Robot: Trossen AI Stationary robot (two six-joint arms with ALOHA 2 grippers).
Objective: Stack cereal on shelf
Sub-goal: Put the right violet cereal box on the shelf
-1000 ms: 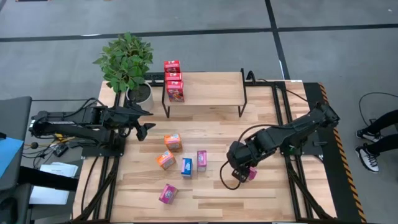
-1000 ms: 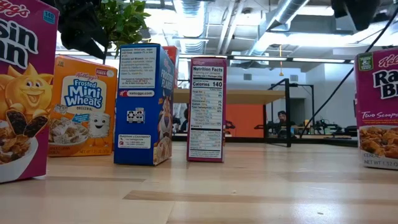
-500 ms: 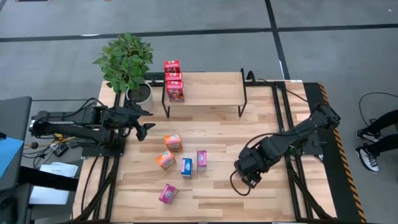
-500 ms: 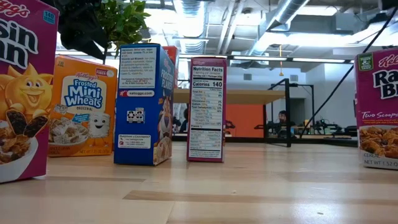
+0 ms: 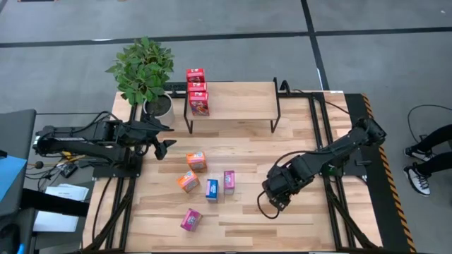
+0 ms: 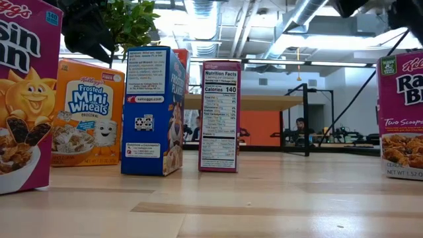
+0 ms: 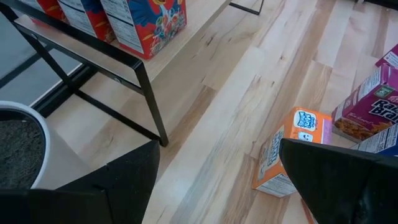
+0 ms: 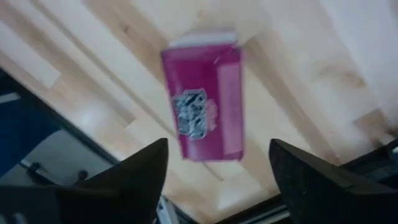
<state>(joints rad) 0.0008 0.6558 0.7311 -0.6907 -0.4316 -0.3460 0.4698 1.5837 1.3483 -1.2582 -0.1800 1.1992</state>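
A: From above, what's on the shelf?
B: Three red cereal boxes at its left end; six more stand on the bench.
A: The wrist views?
B: Left pincer open; right pincer open above a magenta box.

We see the shelf (three red boxes stacked at its plant-side end) on the table; loose boxes lie before it.

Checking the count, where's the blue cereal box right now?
High view: the blue cereal box stands mid-table, between an orange box and a magenta box.
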